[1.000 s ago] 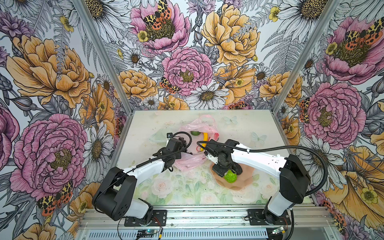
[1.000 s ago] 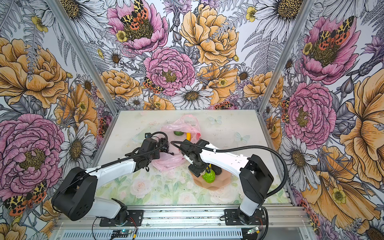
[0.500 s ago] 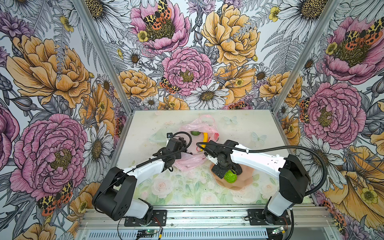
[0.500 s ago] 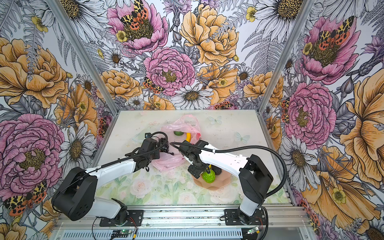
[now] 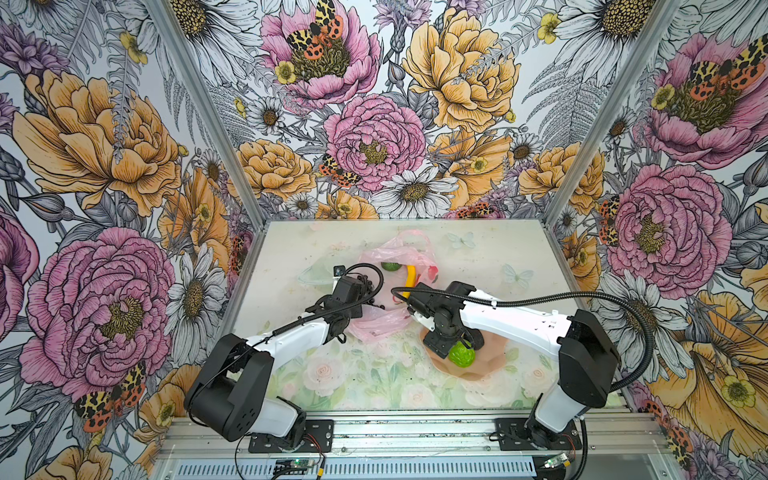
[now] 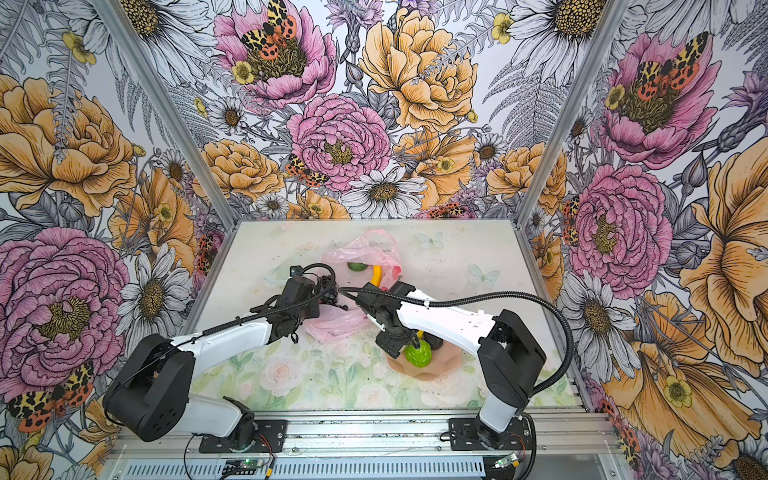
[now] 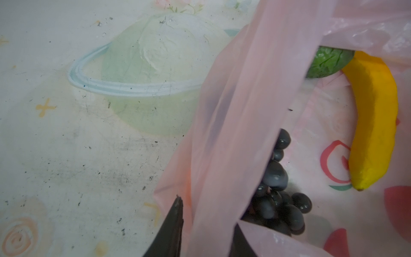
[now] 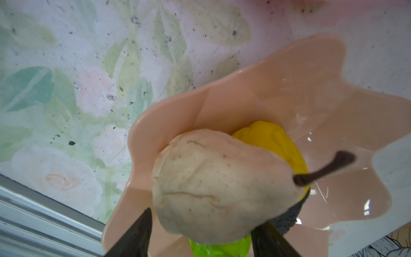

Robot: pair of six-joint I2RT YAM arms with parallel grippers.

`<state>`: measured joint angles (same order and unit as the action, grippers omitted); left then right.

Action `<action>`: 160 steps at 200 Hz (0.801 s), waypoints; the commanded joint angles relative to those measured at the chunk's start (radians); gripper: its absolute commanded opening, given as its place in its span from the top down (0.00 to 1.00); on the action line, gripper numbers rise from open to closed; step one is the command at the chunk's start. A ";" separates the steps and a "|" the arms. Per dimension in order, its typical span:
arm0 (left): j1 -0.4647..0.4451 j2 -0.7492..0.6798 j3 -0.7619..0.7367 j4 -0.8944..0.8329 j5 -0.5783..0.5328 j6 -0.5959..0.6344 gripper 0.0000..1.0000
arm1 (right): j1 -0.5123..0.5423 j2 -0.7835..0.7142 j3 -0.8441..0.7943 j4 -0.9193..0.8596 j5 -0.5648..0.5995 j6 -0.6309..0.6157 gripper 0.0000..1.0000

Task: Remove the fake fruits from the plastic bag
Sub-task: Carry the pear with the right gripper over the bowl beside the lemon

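Right pincer [image 8: 201, 220] barely shifted, straddling pear [image 8: 218, 187] over 5 o'clock dish [image 8: 311, 93], grip unclear; left pincer [image 7: 208, 213] clenched plastic bag [image 7: 233, 100]; pear might roll off lemon [image 8: 271, 138].

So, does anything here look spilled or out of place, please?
Nothing stands out: pear, lemon and bumpy green fruit sit in the peach dish; banana, grapes and a darker green fruit lie in the pink bag.

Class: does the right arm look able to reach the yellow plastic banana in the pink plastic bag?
Probably yes: left gripper holds the pink bag open, yellow banana lies uncovered, right gripper hangs nearby over the peach dish.
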<state>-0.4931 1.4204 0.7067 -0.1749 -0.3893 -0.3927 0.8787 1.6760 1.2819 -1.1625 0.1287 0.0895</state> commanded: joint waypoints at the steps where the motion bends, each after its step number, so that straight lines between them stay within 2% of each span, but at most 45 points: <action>1: 0.011 -0.011 -0.010 0.016 -0.010 0.005 0.72 | 0.006 -0.029 0.014 0.001 0.033 0.019 0.32; 34: 0.011 -0.011 -0.010 0.018 -0.010 0.007 0.72 | 0.009 -0.043 -0.013 0.019 0.084 0.032 0.33; 113: 0.011 -0.009 -0.011 0.019 -0.011 0.005 0.72 | 0.070 -0.071 -0.101 0.105 0.195 0.032 0.16; 139: 0.013 -0.009 -0.010 0.020 -0.011 0.005 0.72 | 0.087 -0.074 -0.104 0.112 0.240 0.036 0.14; 160: 0.011 -0.008 -0.010 0.020 -0.010 0.005 0.72 | 0.092 -0.102 -0.091 0.107 0.229 0.032 0.13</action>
<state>-0.4931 1.4204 0.7067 -0.1749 -0.3893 -0.3927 0.9627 1.6249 1.1809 -1.0779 0.3229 0.1143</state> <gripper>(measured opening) 0.280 0.868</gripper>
